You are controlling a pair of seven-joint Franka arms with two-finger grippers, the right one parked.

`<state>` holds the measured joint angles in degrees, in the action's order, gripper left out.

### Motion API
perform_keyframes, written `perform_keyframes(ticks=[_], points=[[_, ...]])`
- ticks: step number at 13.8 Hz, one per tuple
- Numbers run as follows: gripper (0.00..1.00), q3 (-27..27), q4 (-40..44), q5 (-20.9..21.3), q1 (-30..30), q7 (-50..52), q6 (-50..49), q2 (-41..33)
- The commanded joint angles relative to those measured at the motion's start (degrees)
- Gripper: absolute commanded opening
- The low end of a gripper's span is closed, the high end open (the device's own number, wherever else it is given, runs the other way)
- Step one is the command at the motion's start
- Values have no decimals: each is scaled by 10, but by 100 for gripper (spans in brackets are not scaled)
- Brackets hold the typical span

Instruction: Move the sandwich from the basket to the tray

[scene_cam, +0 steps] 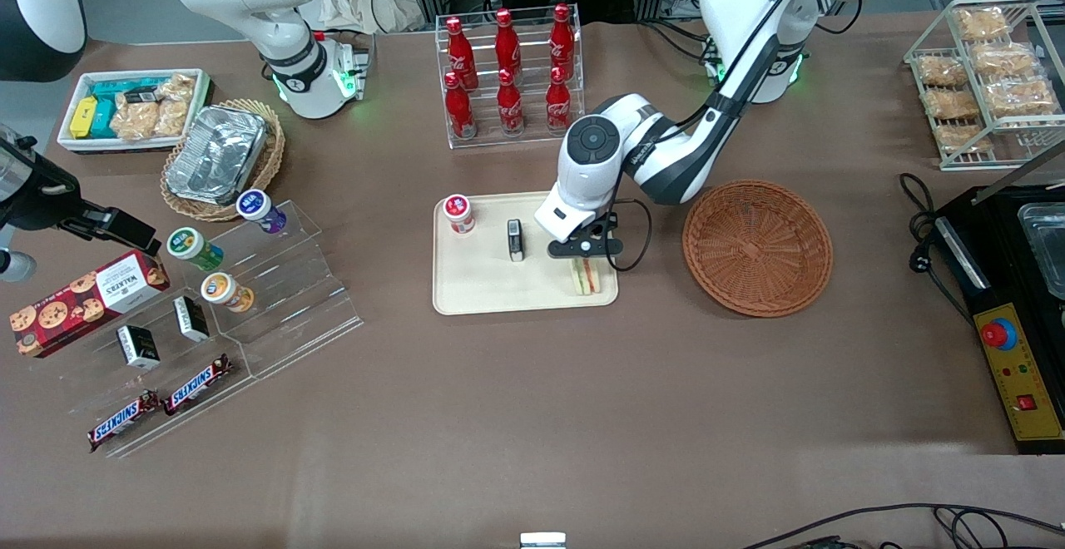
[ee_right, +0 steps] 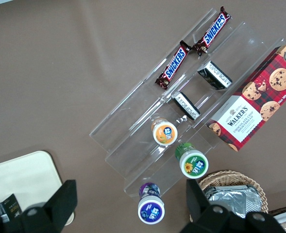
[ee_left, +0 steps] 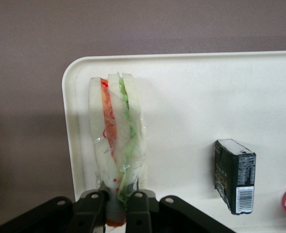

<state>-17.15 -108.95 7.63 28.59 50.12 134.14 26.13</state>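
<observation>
— Where does the sandwich sit against your end effector?

— Your end effector point(scene_cam: 585, 251) is low over the tray's point(scene_cam: 482, 295) corner nearest the wicker basket point(scene_cam: 757, 247). In the wrist view its fingers point(ee_left: 138, 206) are pinched in on the narrow end of the sandwich point(ee_left: 117, 141), which stands on edge on the tray point(ee_left: 191, 92), wrapped in clear film, filling edge up.

— And the containers?

— You can see the reddish-brown basket holds nothing; it lies just beside the tray, toward the working arm's end of the worktop point(scene_cam: 532, 416). The tray also carries a small black packet point(scene_cam: 516, 240) and a red-lidded cup point(scene_cam: 458, 214), both toward the parked arm's end and apart from the sandwich.

— Anything crowding you?

— The rack of red cola bottles point(scene_cam: 509, 75) stands farther from the front camera than the tray. A clear stepped stand point(scene_cam: 250, 299) with cups and Snickers bars point(scene_cam: 158, 408) is well apart, toward the parked arm's end.
</observation>
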Motion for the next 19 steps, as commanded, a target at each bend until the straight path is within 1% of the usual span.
perform_keyframes(ticks=[1,4,5,7,9,12,13,16,18,19], points=[[99,5,-5,9,0,-15,3,-9],[100,5,0,7,-17,-13,1,-19],[100,5,0,2,-37,-18,-10,-27],[100,0,4,-2,-70,-51,-68,-54],[100,-3,9,-9,-113,-125,-140,-93],[100,-3,15,-65,-189,-257,-221,-158],[100,-3,16,-69,-220,-299,-255,-184],[100,4,29,-47,-266,-373,-330,-227],[100,6,29,-26,-310,-393,-349,-250],[100,5,30,-26,-332,-395,-366,-263]])
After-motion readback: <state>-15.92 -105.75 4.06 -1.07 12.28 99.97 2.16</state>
